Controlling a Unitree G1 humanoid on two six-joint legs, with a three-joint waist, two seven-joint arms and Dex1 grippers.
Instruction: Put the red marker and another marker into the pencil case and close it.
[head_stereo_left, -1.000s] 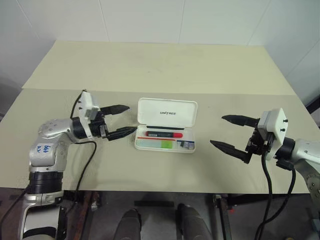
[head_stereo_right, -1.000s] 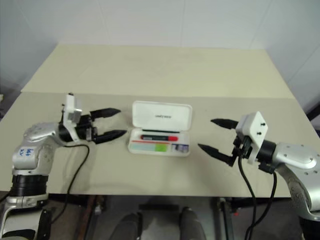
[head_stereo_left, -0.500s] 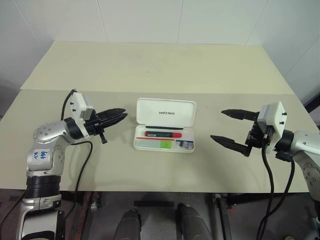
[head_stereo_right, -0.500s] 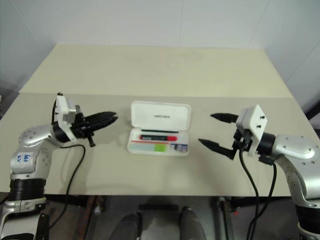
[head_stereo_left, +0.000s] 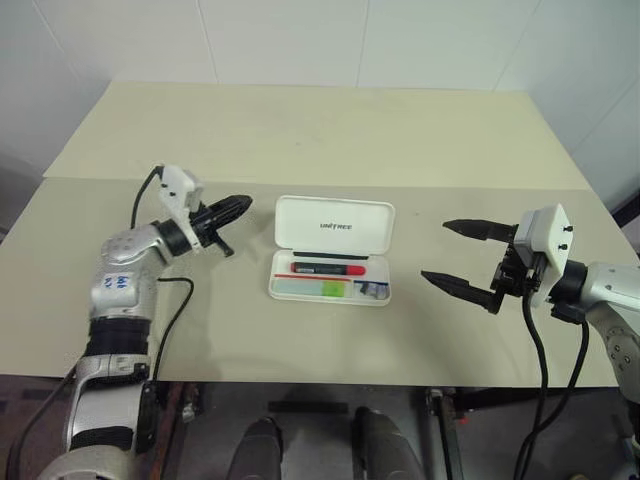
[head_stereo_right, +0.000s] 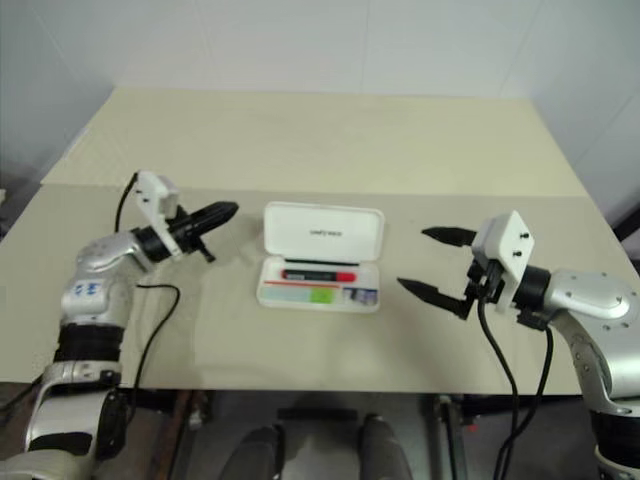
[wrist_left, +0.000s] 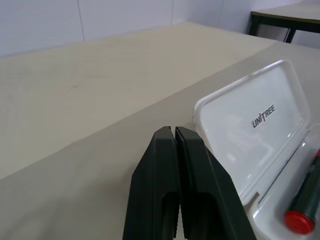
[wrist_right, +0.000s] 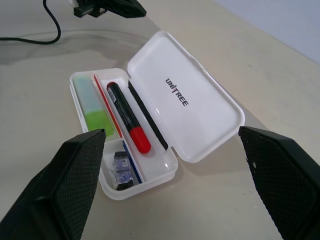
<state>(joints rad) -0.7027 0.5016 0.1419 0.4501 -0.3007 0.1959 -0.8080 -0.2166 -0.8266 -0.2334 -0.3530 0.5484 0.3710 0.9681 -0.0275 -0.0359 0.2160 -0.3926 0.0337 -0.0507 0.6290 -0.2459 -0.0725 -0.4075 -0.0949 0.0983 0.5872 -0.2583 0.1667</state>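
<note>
One marker lies in the open case (head_stereo_left: 331, 265): the red marker (head_stereo_left: 328, 268) beside the green item (head_stereo_left: 322, 288). Our left gripper (head_stereo_left: 236, 205) is clenched on nothing near the lid (head_stereo_left: 335, 226); our right gripper (head_stereo_left: 458, 253) gapes, empty. A clumsy nudge could shove the case instead of folding the lid. Beige table (head_stereo_left: 300, 130), white walls.
</note>
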